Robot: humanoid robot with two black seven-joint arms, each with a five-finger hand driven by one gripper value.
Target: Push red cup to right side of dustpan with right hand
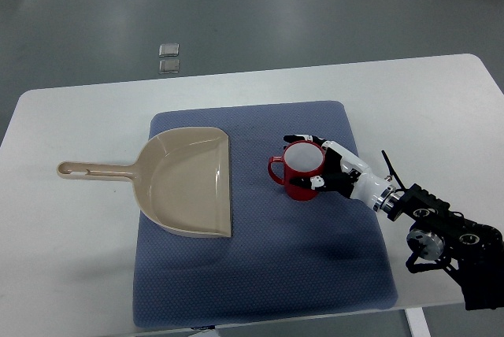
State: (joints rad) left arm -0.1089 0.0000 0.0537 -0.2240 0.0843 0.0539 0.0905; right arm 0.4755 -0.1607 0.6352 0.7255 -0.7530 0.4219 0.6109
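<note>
A red cup (297, 172) with a white inside stands upright on the blue mat (260, 258), its handle pointing left toward the dustpan. The beige dustpan (189, 183) lies flat on the mat's left part, its open edge facing right and its handle (90, 170) reaching left over the white table. My right hand (321, 162) comes in from the lower right and rests against the cup's right side, fingers loosely curved around its rim and wall. The cup stands a short gap to the right of the dustpan's open edge. The left arm does not show.
The white table (441, 109) spreads around the mat, with its front edge near the picture's bottom. My right forearm (441, 227) crosses the mat's right edge. Two small clear squares (168, 57) lie on the grey floor beyond the table.
</note>
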